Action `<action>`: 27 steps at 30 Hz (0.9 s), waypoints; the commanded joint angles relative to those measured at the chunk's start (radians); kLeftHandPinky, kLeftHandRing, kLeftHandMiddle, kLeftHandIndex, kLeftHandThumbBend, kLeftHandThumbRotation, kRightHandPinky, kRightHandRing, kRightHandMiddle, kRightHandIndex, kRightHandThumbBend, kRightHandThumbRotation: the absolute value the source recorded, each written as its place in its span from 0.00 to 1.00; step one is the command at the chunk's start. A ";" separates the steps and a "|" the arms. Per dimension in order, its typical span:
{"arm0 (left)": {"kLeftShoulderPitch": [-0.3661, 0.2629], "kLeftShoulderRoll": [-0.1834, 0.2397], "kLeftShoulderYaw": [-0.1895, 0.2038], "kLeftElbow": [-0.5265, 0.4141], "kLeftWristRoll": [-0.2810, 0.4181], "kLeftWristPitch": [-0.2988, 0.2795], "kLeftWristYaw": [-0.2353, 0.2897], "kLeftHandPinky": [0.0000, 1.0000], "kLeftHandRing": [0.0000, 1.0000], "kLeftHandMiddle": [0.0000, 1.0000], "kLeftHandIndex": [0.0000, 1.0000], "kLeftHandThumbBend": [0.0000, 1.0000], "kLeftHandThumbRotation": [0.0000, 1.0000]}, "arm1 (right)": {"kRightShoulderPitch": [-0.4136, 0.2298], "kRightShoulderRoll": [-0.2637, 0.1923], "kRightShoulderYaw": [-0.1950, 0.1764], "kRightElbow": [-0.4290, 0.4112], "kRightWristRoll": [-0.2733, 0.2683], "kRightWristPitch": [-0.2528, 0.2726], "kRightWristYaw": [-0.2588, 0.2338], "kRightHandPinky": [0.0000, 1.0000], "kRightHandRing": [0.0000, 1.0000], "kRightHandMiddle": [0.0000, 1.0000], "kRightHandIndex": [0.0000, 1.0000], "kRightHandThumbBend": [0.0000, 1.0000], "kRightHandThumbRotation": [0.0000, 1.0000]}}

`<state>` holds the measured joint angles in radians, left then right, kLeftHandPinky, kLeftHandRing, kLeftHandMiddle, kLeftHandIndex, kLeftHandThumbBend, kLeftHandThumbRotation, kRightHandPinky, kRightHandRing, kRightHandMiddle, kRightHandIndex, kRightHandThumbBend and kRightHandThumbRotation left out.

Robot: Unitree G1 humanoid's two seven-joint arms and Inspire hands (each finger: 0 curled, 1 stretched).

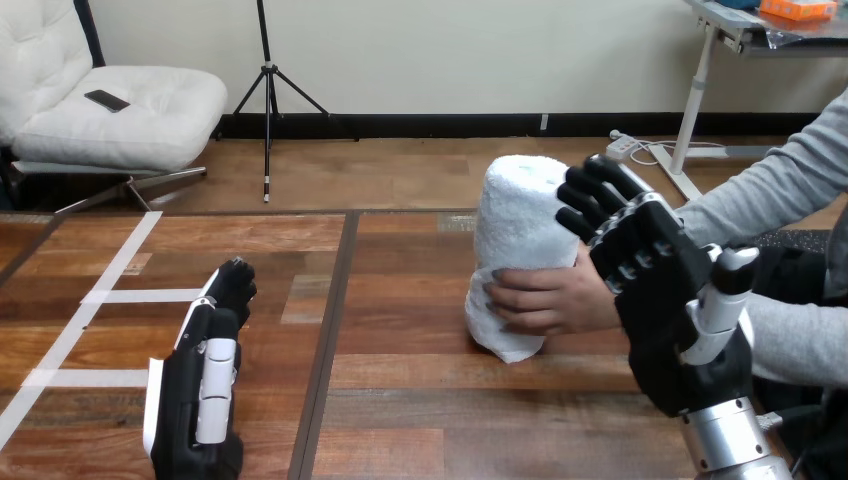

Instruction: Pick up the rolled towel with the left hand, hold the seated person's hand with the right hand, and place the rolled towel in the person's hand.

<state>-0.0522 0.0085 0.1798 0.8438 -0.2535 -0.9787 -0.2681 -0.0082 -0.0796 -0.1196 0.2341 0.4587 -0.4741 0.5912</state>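
The rolled towel (515, 215) stands upright on the wooden table (420, 400), right of the middle, with its lower end on the tabletop. The person's hand (545, 300) comes in from the view's right on a grey sleeve (770, 190) and wraps round the towel's lower half from the right, fingers across its near face.

Just right of that, the robot's right hand (650, 290) is raised with its fingers nearly straight and a little spread, gripping nothing. Their tips reach up beside the towel's upper right edge. The palm lies in front of the person's wrist and hides it, so I cannot tell whether the two touch. No finger or thumb is seen curled round the person's hand. This hand and the person's hand together cover the towel's right side; its left side and top are in the open.

Well apart, at the lower left, the robot's left hand (205, 380) lies low over the table, pointing forward, fingers relaxed and close together, empty. A dark seam (330, 330) in the tabletop runs between it and the towel, and strips of white tape (90, 300) cross the wood further left.

The towel is white, thick terry, rolled into a fat cylinder with a rounded top, leaning slightly to the right.
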 commanded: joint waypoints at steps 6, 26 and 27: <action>0.000 -0.026 -0.023 -0.131 -0.035 0.009 -0.050 0.96 0.93 0.91 0.87 0.72 0.93 | -0.017 -0.009 0.018 -0.011 -0.040 -0.039 0.046 0.94 0.89 0.88 0.85 0.99 1.00; 0.142 -0.010 -0.096 -0.505 -0.038 0.108 -0.085 0.94 0.92 0.90 0.89 0.77 0.93 | 0.019 -0.007 0.029 -0.059 -0.057 -0.031 0.063 0.94 0.90 0.89 0.86 0.98 1.00; 0.151 -0.008 -0.101 -0.527 -0.041 0.116 -0.087 0.93 0.92 0.91 0.89 0.77 0.93 | 0.022 -0.007 0.030 -0.066 -0.057 -0.028 0.062 0.94 0.90 0.89 0.86 0.99 1.00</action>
<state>0.0904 -0.0186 0.1251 0.5236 -0.2825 -0.8925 -0.3336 0.0351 -0.0809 -0.0885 0.2386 0.3934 -0.4889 0.6571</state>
